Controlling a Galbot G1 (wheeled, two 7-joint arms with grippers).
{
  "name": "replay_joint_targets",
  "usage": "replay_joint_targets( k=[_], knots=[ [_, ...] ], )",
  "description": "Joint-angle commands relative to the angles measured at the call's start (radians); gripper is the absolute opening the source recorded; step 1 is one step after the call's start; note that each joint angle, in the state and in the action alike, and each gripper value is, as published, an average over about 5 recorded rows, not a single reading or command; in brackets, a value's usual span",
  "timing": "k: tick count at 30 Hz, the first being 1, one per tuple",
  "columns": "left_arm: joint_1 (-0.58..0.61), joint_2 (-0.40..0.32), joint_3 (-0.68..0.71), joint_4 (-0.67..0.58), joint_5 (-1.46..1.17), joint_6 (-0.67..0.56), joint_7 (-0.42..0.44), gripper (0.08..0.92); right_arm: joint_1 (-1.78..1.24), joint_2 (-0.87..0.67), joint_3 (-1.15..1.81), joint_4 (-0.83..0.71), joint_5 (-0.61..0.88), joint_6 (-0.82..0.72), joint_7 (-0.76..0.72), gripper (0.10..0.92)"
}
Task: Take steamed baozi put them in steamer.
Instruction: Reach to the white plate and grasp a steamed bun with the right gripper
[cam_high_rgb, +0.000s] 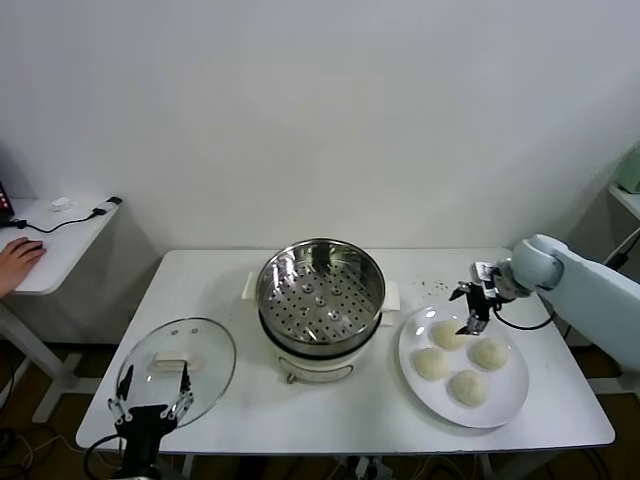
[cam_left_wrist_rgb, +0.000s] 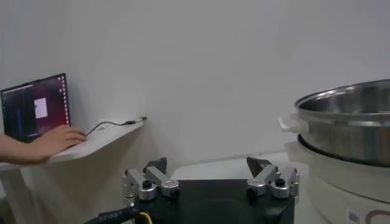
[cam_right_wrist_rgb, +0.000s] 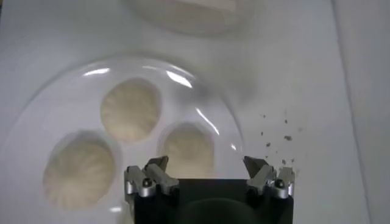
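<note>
4 baozi (cam_high_rgb: 447, 335) — 1 steamer (cam_high_rgb: 320, 295), 1 plate (cam_high_rgb: 505, 400), 1 lid (cam_high_rgb: 215, 350).

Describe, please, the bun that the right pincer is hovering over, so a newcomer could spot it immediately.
Start at the shiny round steel steamer in the middle of the white table, then look to the flat white plate on its right. Of four cream-white domed buns there, it is the bun nearest the steamer and the wall, directly beneath the open right pincer.

Even, bright, diffuse lighting is seen throughout. Glare streaks are shown on the flat white round plate (cam_right_wrist_rgb: 183, 79) at about 1 o'clock. Reflections are carried by the shiny perforated steel steamer pot (cam_high_rgb: 320, 290). The right wrist view is softly blurred.
</note>
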Motion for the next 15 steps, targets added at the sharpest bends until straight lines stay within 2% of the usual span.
replay_joint_targets(
  k=[1,15],
  knots=[
    [-0.003,-0.018,-0.004,0.003,-0.011,0.011,-0.003,0.823,0.153,0.104,-0.237,-0.116,0.019,-0.009,-0.042,0.823],
    [-0.016,-0.017,-0.014,0.022,-0.008,0.021,-0.006,0.823,0.08,0.113,-0.248,-0.097,0.058,-0.03,-0.035,0.823]
  ],
)
